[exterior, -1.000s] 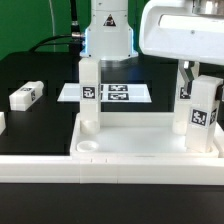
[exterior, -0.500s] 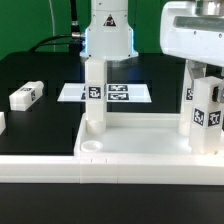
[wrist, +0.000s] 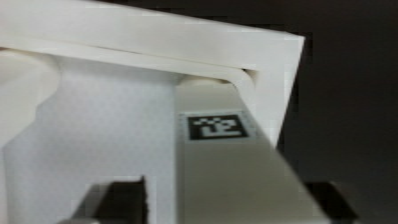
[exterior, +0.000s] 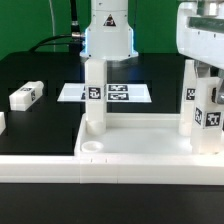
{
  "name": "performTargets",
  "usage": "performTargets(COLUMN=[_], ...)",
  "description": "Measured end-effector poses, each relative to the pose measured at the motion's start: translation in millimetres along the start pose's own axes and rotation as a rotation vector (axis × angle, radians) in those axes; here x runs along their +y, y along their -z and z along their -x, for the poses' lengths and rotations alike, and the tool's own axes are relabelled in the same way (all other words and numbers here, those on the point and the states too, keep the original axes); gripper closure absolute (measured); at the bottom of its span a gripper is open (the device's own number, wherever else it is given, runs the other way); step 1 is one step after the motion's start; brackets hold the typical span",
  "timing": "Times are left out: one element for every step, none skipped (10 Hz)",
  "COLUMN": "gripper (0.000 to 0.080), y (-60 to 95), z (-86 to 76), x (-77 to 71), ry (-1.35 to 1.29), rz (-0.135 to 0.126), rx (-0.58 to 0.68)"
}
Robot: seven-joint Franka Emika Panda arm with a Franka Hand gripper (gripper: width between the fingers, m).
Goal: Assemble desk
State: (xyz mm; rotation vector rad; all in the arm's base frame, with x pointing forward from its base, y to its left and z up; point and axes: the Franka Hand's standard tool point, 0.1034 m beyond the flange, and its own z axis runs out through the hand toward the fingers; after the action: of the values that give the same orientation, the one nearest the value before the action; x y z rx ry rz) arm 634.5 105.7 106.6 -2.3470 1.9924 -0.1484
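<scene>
**A:** Desk top point(exterior: 130, 152) lies front and centre. Why is the loose leg point(exterior: 25, 95) at the exterior view's left?

**B:** Waiting its turn, I'd say. The socketed leg point(exterior: 93, 95) stands upright. The claw point(wrist: 222, 200) straddles the corner leg point(wrist: 228, 150), jaws slightly clear. Black-and-white tags, no readable writing.

The marker board point(exterior: 105, 93) lies flat on the black table point(exterior: 40, 120), well apart from the jaws toward the exterior view's left and farther back, while a green backdrop point(exterior: 25, 25) stands beyond it.
</scene>
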Motion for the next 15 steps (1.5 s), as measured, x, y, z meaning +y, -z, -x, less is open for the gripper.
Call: performTargets(gripper=[0.025,0.0181,0.0181,0.0156,0.0151,0.0151,0.0151,0.0151,0.0151,0.0151,0.0151,0.0151,0.0151,0.0151,0.0151], y=[0.0,0.7,0.6,0.4,0.4,0.3,0.1,0.4,0.6,0.4,0.2,0.4,0.6,0.7,0.7], z=[1.6,3.5,2.8,2.5,2.5,2.8,4.7,5.8,7.2,8.7,9.4,8.2,6.8,6.4,6.1], x=[1.4,3.2,2.5,2.7,2.7,2.8,2.9,2.9,2.6,2.7,2.5,2.3,2.1,2.0,2.1], ry=[0.068,0.097,0.144,0.223,0.268,0.354,0.454,0.541,0.607,0.73,0.836,0.942,1.011,1.066,1.147], rz=[0.012,0.033,0.027,0.028,0.027,0.027,0.027,0.027,0.027,0.03,0.028,0.031,0.03,0.03,0.033], rx=[-0.003,-0.01,-0.009,-0.01,-0.01,-0.012,-0.014,-0.016,-0.016,-0.01,-0.009,-0.006,-0.007,-0.007,-0.005])
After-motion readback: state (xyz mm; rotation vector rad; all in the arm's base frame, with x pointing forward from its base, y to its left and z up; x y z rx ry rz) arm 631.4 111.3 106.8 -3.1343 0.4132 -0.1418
